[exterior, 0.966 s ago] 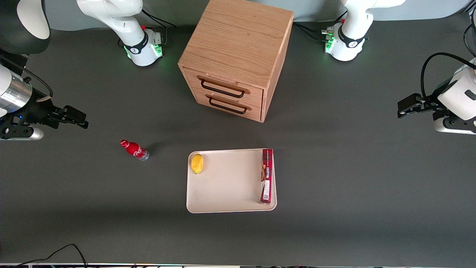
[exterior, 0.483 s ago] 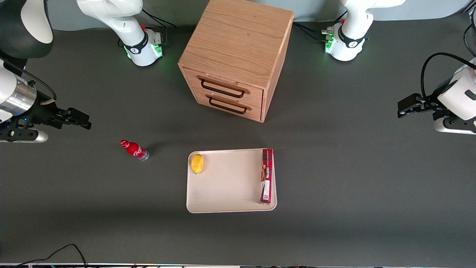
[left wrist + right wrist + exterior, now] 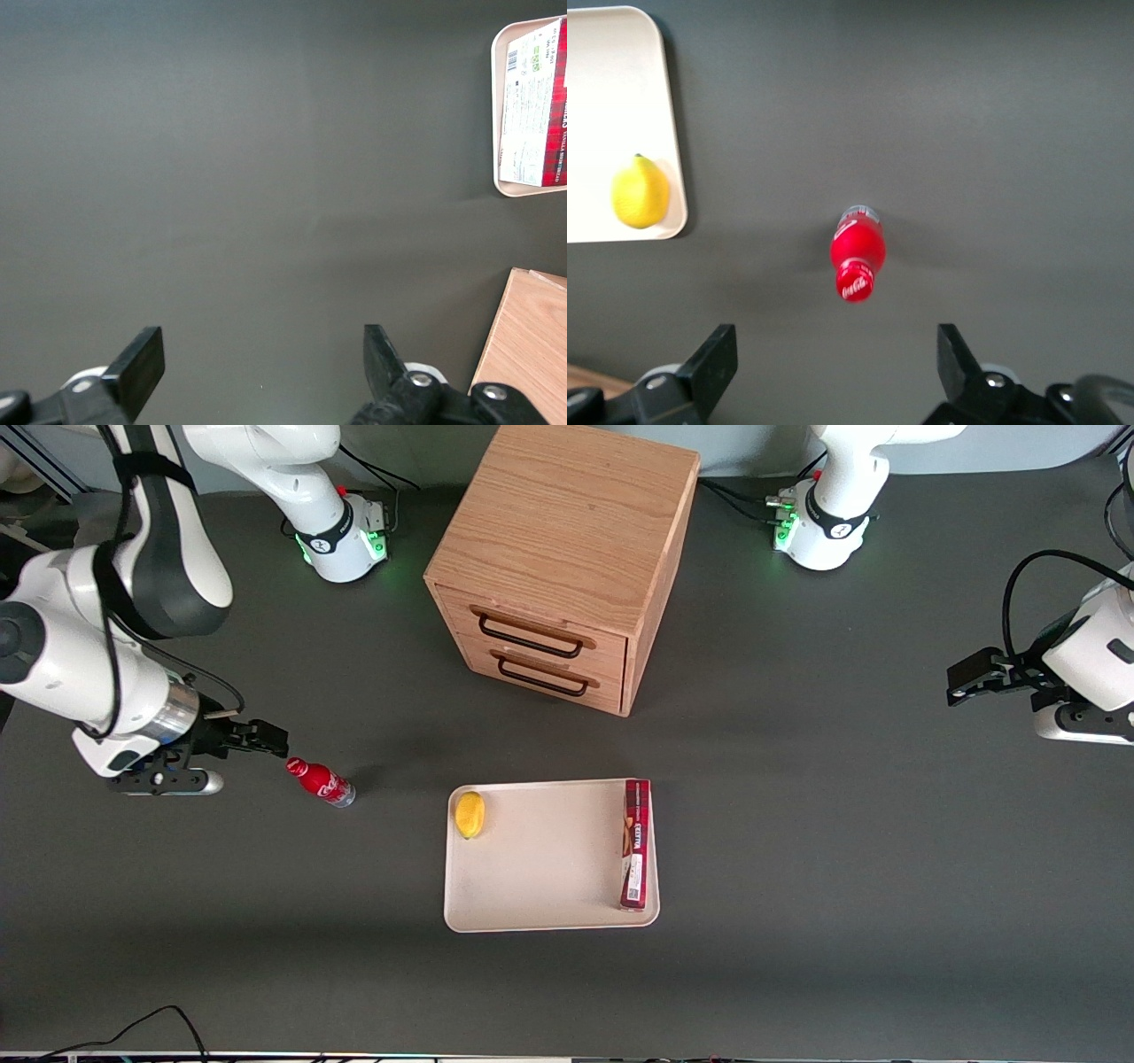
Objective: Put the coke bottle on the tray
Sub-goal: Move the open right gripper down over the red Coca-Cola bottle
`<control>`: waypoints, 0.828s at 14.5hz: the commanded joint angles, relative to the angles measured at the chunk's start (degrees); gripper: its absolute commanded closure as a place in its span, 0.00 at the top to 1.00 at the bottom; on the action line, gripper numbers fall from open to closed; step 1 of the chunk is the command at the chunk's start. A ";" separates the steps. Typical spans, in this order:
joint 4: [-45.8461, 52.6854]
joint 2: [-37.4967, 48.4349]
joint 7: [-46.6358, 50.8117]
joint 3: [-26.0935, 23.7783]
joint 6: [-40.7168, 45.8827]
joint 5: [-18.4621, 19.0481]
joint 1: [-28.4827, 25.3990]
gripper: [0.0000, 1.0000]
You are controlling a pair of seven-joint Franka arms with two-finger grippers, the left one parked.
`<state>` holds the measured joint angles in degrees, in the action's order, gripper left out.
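The right wrist view looks down on the coke bottle (image 3: 857,252), which stands upright on the dark surface (image 3: 992,133) with its red cap toward the camera. The pincer (image 3: 837,363) hovers above it, fingers (image 3: 718,359) spread wide. A lemon (image 3: 640,191) lies in a corner of the cream tray (image 3: 620,88), apart from the bottle.

bare table (image 3: 390,850) lies between coke bottle (image 3: 321,781) and tray (image 3: 540,886); gripper (image 3: 266,739), fingers spread, hovers near the bottle's cap.

white coca-cola script on coke bottle (image 3: 321,781)
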<state>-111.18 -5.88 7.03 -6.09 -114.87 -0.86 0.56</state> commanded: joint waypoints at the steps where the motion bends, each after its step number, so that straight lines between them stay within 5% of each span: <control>1: -9.91 4.03 -2.45 -0.59 -8.15 -0.37 0.40 0.99; 12: -15.83 1.75 -6.42 -0.59 -18.02 0.25 1.11 0.95</control>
<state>-126.07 -4.53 2.21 -6.39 -131.65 -0.80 1.02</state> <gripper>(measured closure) 0.044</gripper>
